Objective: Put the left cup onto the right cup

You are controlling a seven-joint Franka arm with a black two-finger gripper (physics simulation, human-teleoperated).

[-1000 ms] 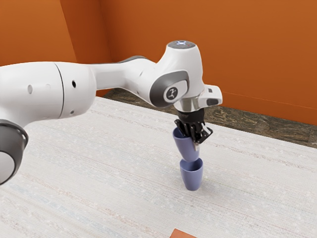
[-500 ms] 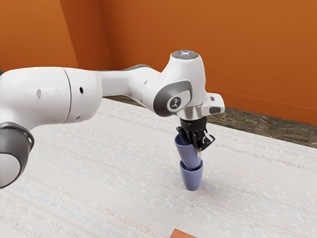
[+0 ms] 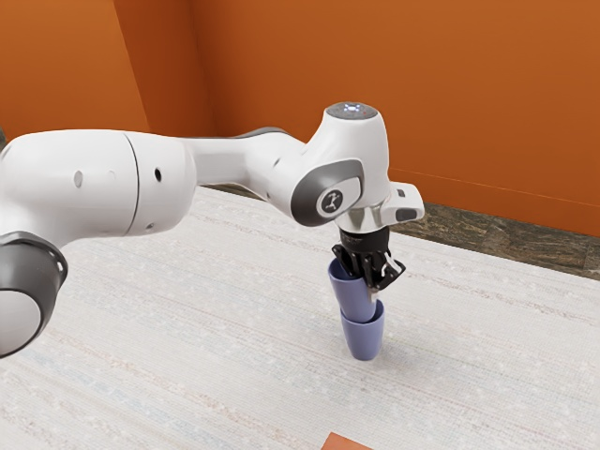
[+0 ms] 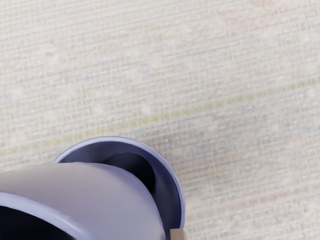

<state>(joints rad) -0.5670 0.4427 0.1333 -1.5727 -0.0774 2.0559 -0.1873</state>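
Note:
Two blue-purple cups stand stacked on the pale woven tabletop [image 3: 187, 337]. The lower cup [image 3: 364, 339] stands upright, and the upper cup [image 3: 347, 292] sits with its base inside it, leaning slightly toward the exterior view's left. My black gripper [image 3: 368, 270] comes down from above and is shut on the upper cup's rim. In the wrist view the held upper cup [image 4: 75, 200] looms right under the hand, and the lower cup's rim [image 4: 172, 182] curves around it.
An orange flat object [image 3: 343, 442] pokes in at the table's near edge, below the cups. Orange walls [image 3: 469, 84] and a dark floor strip [image 3: 506, 234] lie behind the table. My white arm [image 3: 141, 187] spans the exterior view's left.
My hand has come down with the upper cup, whose base has sunk deeper into the lower cup. The lower cup has stayed where it was.

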